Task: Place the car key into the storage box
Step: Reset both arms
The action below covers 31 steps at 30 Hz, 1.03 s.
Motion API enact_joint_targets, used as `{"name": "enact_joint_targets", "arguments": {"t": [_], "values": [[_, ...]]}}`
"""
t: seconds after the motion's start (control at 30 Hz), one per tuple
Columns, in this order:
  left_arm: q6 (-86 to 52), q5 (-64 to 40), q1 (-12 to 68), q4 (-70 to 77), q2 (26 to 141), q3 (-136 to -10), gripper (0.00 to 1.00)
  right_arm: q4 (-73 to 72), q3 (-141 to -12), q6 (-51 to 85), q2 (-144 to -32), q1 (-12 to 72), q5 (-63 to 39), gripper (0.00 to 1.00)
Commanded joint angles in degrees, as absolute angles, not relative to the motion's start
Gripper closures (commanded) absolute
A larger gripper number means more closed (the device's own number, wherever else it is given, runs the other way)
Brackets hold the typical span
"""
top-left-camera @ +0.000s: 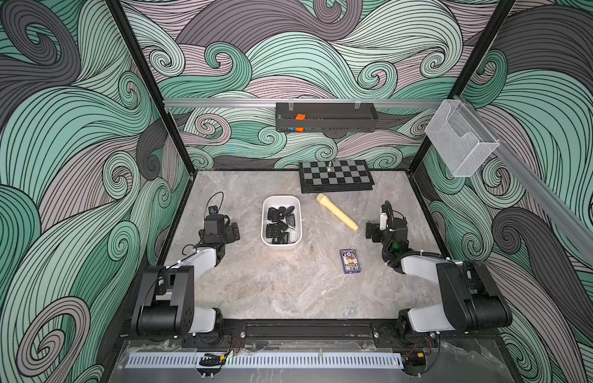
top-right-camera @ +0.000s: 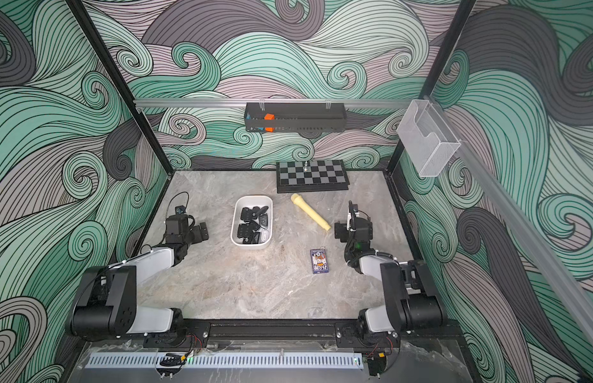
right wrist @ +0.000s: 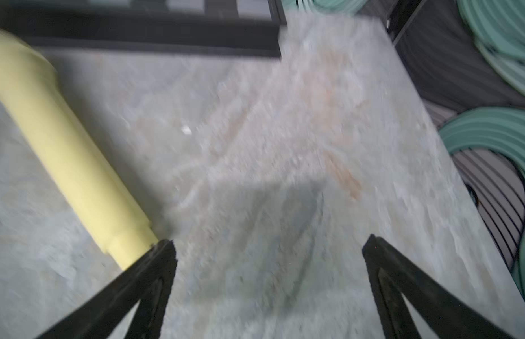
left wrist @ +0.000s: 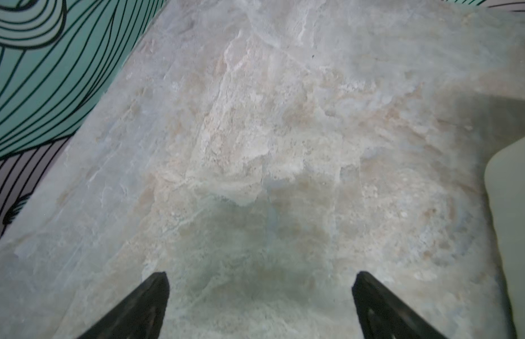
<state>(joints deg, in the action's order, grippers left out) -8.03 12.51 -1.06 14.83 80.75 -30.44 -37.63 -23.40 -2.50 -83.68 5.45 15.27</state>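
Several black car keys (top-left-camera: 278, 228) are seen inside the storage box (top-left-camera: 281, 247), near the left gripper (left wrist: 259, 281) on its inner side; none is seen loose on the table (top-left-camera: 288, 291). A key is judged light, rigid and smooth, best pinched across its flat faces. The left gripper and the right gripper (right wrist: 268, 246) are spread wide, empty. The flashlight (right wrist: 67, 152) lies just beside the right gripper; bare table lies ahead of both.

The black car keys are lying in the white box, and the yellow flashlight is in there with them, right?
Not quite. The car keys do lie in the white box, but the flashlight is not in it: it lies on the table beside the box, apart from it, as both top views show.
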Motion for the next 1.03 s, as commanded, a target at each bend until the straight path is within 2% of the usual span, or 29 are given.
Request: {"name": "enact_joint_targets", "arguments": {"t": [0.0,0.07,0.13,0.17,0.2,0.27,0.33,0.47,1.0], "values": [[-4.4,12.1,-1.4,22.2,83.5,-33.9,0.01,-65.8,-17.7,-4.7,-91.7,5.6,10.8,0.01],[-3.5,12.1,-1.4,31.9,83.6,-29.0,0.01,-54.4,-19.9,-4.0,-87.6,5.7,10.0,0.01],[-3.2,14.3,-1.3,46.9,88.4,-23.6,0.01,-60.6,-19.7,-4.7,-91.1,5.5,9.2,0.01],[-2.1,14.5,-1.3,51.4,90.8,-23.2,0.01,-57.9,-20.2,-4.3,-90.1,5.2,9.4,0.01],[-2.2,14.2,-1.3,50.2,90.3,-23.1,0.01,-54.0,-21.0,-3.4,-88.8,5.0,9.6,0.01],[-4.6,13.4,-1.5,36.4,86.9,-27.2,0.01,-56.7,-21.2,-2.2,-90.4,4.1,10.3,0.01],[-2.8,13.1,-1.7,45.9,89.2,-24.5,0.01,-53.8,-21.6,-1.8,-89.2,3.9,9.9,0.01],[-4.0,12.4,-1.9,36.6,87.0,-27.6,0.01,-54.8,-21.3,-1.9,-89.5,3.9,9.9,0.01],[-4.0,12.1,-2.0,36.6,87.2,-27.8,0.01,-55.0,-21.4,-1.8,-89.7,3.3,8.6,0.01]]}}
